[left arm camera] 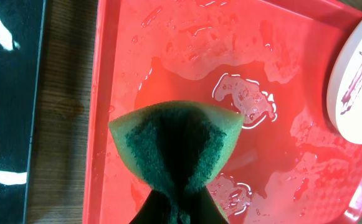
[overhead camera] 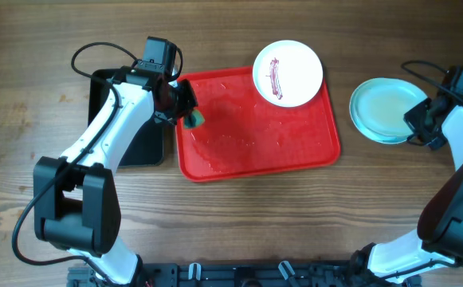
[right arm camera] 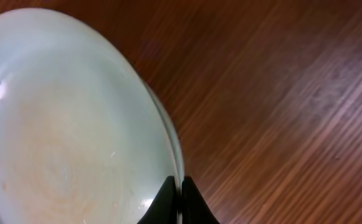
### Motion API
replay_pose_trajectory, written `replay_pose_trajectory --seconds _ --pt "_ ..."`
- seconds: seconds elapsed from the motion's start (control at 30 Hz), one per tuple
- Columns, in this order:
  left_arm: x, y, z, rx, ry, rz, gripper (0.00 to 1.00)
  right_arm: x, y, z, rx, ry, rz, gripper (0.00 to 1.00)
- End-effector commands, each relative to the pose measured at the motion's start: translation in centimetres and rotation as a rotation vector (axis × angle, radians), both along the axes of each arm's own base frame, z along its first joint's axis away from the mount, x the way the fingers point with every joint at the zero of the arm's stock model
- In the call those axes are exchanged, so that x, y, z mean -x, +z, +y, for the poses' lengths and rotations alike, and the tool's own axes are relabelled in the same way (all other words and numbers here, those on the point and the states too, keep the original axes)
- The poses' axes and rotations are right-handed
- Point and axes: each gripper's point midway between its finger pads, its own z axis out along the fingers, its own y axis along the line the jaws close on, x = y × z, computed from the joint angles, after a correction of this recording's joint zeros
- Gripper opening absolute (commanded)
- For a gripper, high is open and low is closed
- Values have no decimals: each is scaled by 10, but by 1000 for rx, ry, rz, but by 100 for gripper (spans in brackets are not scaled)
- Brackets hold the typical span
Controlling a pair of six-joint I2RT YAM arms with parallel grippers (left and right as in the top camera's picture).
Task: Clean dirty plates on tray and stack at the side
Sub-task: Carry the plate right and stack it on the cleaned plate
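Left end effector (overhead camera: 186, 109) is clamped on a green sponge (overhead camera: 192, 119) and hangs over the left edge of the red tray (overhead camera: 295, 147), left of centre in the overhead frame. In the left wrist view the sponge (left arm camera: 176, 152) fills the lower middle, pale green at its edges and darker green where it is pinched at the bottom. Behind it the tray (left arm camera: 280, 37) is wet, with shiny pools and droplets over its floor. The white plate (overhead camera: 288, 72) sits at the tray's upper right corner, overlapping the rim there; it is round and shallow, with a dark red streak (overhead camera: 275, 77) running down its left half. Its edge and streak show at the right border of the left wrist view (left arm camera: 358, 81). Right end effector (overhead camera: 419, 124) is at the right of the overhead frame, off the tray on the wooden worktop (overhead camera: 231, 231). Its fingers (right arm camera: 168, 200) are pressed onto the rim of a mint-green plate (overhead camera: 384, 108) that lies on a second mint-green plate (overhead camera: 374, 133), whose edge peeks out below and to the left. Up close, the gripped plate (right arm camera: 62, 137) is glossy, pale green at the rim and creamy toward its middle. A black tray (overhead camera: 139, 147) lies just left of the red one, partly under the left arm.
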Motion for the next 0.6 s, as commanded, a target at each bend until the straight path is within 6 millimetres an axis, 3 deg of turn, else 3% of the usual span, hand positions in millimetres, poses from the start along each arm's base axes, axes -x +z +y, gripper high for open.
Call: replay_pose_trajectory --seconds 0.0,0.03,0.1,0.2,0.3,0.43,0.57 --pt "-6 8 2 -16 -7 -36 4 6 -5 -8 14 -35 26 23" --pt "-6 8 2 -16 -7 -37 4 5 -6 -5 0 -3 24 41" --pt "-6 8 2 -16 -7 -37 4 0 -6 4 -41 55 12 58" --pt "-6 8 2 -16 -7 -37 4 -6 1 16 -98 100 -16 58" --pt "-6 9 2 -16 -7 -37 4 -23 21 35 -144 211 -84 59" --pt "-7 9 2 -15 -7 -40 4 -56 62 77 -181 379 -213 64" --pt "-7 9 2 -15 -7 -40 4 -83 80 133 -210 498 -282 65"
